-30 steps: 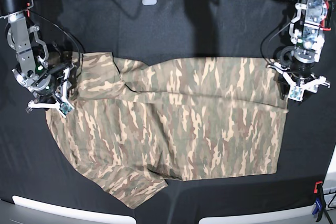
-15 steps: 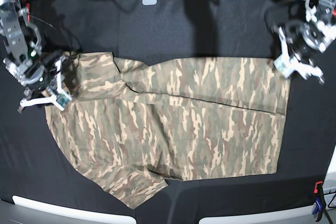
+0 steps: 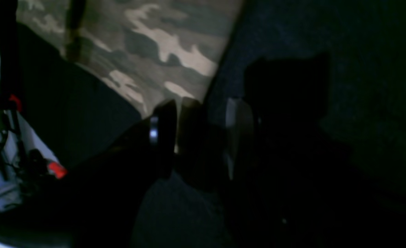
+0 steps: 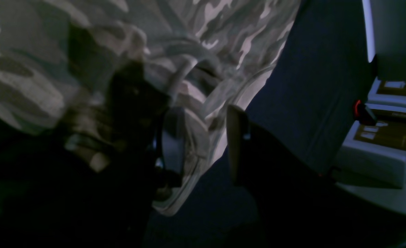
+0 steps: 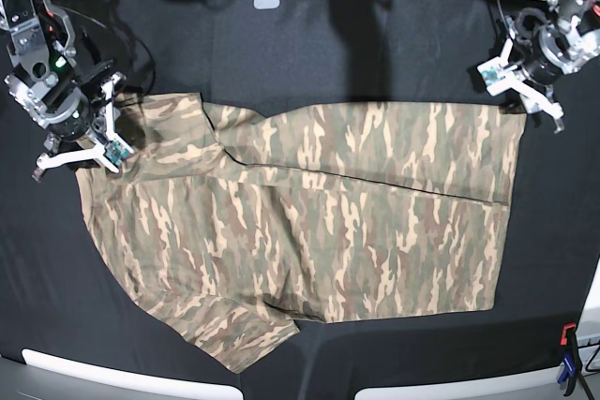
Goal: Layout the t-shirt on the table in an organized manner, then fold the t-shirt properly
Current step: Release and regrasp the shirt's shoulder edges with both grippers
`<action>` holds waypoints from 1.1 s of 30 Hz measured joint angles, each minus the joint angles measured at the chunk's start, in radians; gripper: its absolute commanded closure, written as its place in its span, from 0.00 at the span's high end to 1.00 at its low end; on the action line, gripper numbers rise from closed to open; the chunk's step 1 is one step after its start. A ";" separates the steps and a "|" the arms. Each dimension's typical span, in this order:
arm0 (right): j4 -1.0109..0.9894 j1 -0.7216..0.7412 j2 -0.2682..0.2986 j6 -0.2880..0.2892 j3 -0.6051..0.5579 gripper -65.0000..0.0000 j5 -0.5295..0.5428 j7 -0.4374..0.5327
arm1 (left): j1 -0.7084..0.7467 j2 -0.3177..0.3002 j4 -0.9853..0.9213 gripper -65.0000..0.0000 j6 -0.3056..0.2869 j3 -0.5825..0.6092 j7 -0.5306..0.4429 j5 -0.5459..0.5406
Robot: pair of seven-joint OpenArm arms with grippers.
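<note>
— T-shirt (image 5: 309,231) placement?

— Spread across the middle of the black counter (image 5: 309,44), one sleeve toward the lower left of the base frame.

— Right end effector (image 4: 203,144)?

— At the shirt's upper-left corner, fingers parted narrowly with a cloth edge between them; contact unclear.

— Left end effector (image 3: 199,137)?

— Upper right, at the shirt's corner, fingers narrowly apart over dark counter, gripping nothing.

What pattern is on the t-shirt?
Camouflage in tan, olive, brown and cream patches on the t-shirt; it shows best in the base view.
</note>
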 measured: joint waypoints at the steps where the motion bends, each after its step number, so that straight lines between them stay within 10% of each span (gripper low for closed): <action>1: 0.001 0.000 0.000 0.000 0.000 0.30 0.000 0.000 | -0.006 0.001 0.000 0.33 0.001 0.009 0.006 0.002; 17: 0.026 -0.001 -0.026 -0.010 0.000 0.30 0.000 -0.008 | -0.088 0.001 -0.194 0.33 0.025 0.014 -0.111 0.052; 23: 0.035 -0.001 -0.025 -0.011 0.000 0.30 0.000 -0.024 | -0.088 0.001 -0.201 0.00 0.019 0.014 -0.129 0.056; 33: 0.059 -0.030 -0.020 -0.014 0.002 0.30 -0.004 -0.104 | -0.088 0.002 -0.201 0.00 0.020 0.014 -0.135 0.060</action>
